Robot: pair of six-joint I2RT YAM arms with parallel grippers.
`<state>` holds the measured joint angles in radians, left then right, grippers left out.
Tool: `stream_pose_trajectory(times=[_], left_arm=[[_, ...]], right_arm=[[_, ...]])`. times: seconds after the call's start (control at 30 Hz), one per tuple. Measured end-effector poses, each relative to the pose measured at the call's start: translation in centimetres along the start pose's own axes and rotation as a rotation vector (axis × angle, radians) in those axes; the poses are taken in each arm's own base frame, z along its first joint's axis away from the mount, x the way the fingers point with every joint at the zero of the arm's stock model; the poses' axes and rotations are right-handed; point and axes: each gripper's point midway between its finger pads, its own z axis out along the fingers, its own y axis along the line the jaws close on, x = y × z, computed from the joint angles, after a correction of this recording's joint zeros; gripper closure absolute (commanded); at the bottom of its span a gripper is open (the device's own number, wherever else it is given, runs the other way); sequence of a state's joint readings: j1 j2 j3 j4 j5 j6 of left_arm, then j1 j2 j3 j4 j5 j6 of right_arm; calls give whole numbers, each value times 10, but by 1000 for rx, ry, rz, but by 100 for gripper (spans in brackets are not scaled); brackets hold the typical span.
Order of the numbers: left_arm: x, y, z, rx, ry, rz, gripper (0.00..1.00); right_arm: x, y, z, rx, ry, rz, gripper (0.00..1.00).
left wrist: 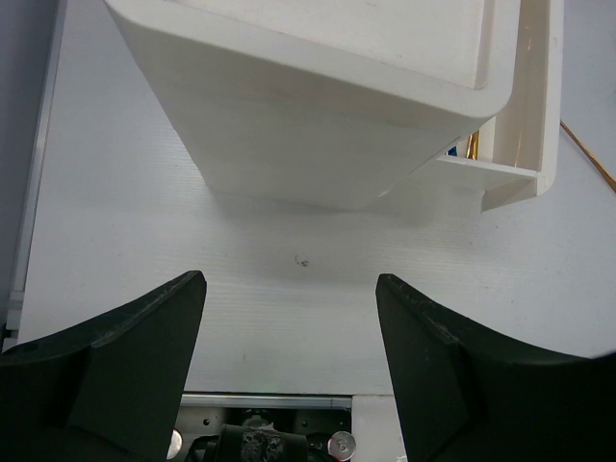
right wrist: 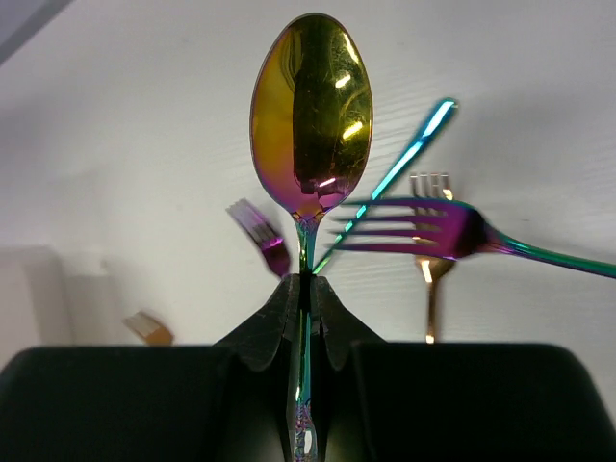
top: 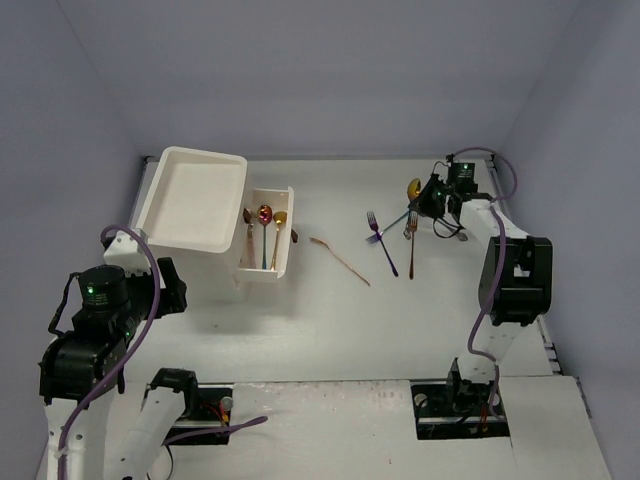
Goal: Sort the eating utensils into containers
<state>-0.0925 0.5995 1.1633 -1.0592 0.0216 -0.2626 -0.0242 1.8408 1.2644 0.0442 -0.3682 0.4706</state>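
Soft, even light from above keeps the white table (top: 330,330) bright, with no hard glare. A faint shadow lies under the drawer unit (left wrist: 318,125) just beyond the left pincer (left wrist: 289,281). Above the right pincer (right wrist: 306,289), the spoon (right wrist: 311,106) is sharp with small highlights. The fork (right wrist: 262,236) behind it is blurred.

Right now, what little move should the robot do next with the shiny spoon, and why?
Probably carry the spoon left toward the open drawer. The right jaws are shut on its handle, and that drawer already holds other spoons, so this one seems to belong there too.
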Motion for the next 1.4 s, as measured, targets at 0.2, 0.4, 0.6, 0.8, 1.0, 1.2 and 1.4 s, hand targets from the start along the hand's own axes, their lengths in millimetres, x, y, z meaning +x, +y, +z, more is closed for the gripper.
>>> stream_pose_trajectory(times=[0.2,0.4,0.6,0.8,1.0,1.2,1.4], left_arm=[[0,0,0,0,0,0,31],[0,0,0,0,0,0,31],[0,0,0,0,0,0,31],[0,0,1,-1,3,-1,31],[0,0,1,-2,5,-1,31],[0,0,1,-1,5,-1,31],[0,1,-1,-3,-4,-1,31]], right_arm=[[-1,40,-19,-165,17,-32,100],[28,92,-25,-277,75,-120,100],[86,176,-39,-360,108,-238,100],[135,284,-65,-475,47,-287,100],[148,372,-71,-568,-45,-247,85],[170,376,-21,-464,-76,-196,59],[180,360,-1,-385,-80,-200,49]])
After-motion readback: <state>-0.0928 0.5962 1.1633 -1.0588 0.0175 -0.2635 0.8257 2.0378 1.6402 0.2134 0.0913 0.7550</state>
